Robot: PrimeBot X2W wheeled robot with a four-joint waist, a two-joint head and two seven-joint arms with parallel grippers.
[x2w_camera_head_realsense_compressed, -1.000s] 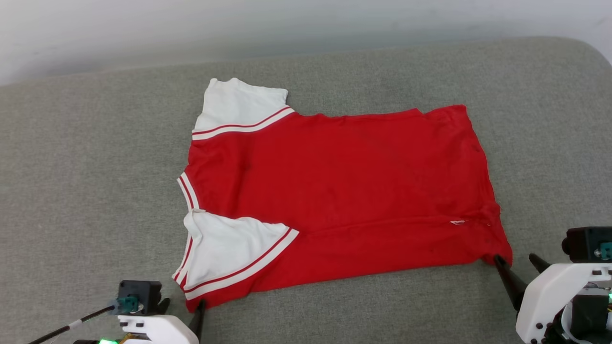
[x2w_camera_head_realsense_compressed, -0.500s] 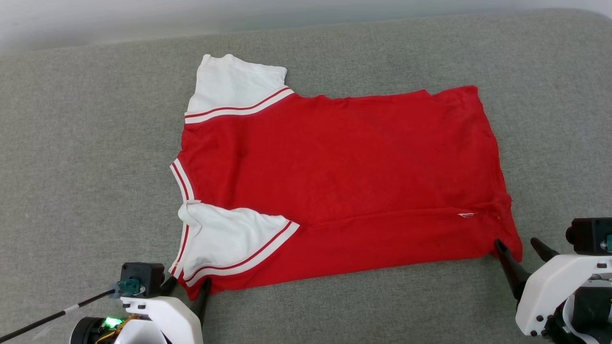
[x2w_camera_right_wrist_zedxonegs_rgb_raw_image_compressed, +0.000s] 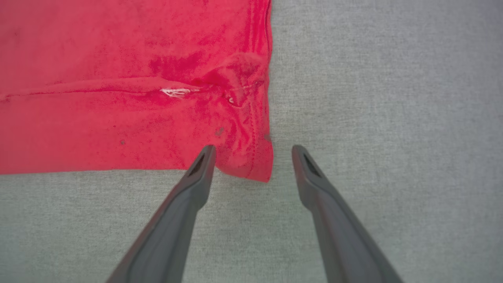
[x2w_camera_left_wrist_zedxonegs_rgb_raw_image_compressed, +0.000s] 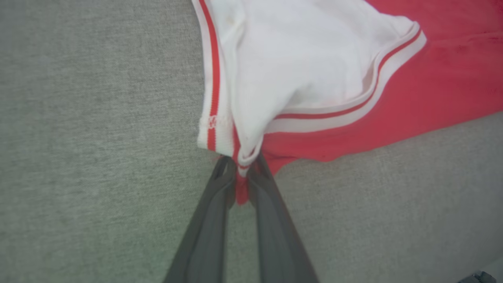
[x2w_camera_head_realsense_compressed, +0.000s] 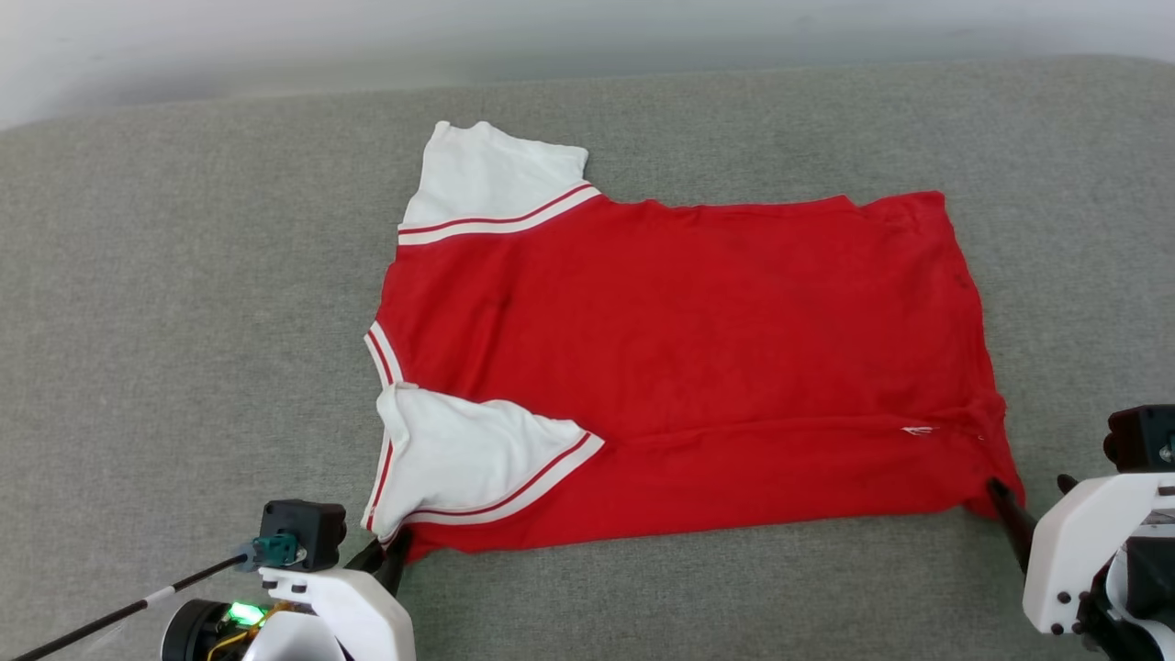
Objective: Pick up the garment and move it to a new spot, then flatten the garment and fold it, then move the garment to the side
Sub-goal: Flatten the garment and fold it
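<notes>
The garment (x2w_camera_head_realsense_compressed: pixel 698 367) is spread flat on the grey surface (x2w_camera_head_realsense_compressed: pixel 184 321). Its near left corner is pinched by the left gripper (x2w_camera_left_wrist_zedxonegs_rgb_raw_image_compressed: pixel 241 167); its near right corner is straddled by the wide-open, empty right gripper (x2w_camera_right_wrist_zedxonegs_rgb_raw_image_compressed: pixel 253 151).

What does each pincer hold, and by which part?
The left pincer pinches the jersey at its near sleeve-side corner. The right pincer is open around the hem corner, holding nothing.

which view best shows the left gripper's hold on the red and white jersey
Left wrist view: the left gripper is shut on the jersey's corner, fabric pinched between its fingers. Head view shows it small; right wrist view, the hem corner.
</notes>
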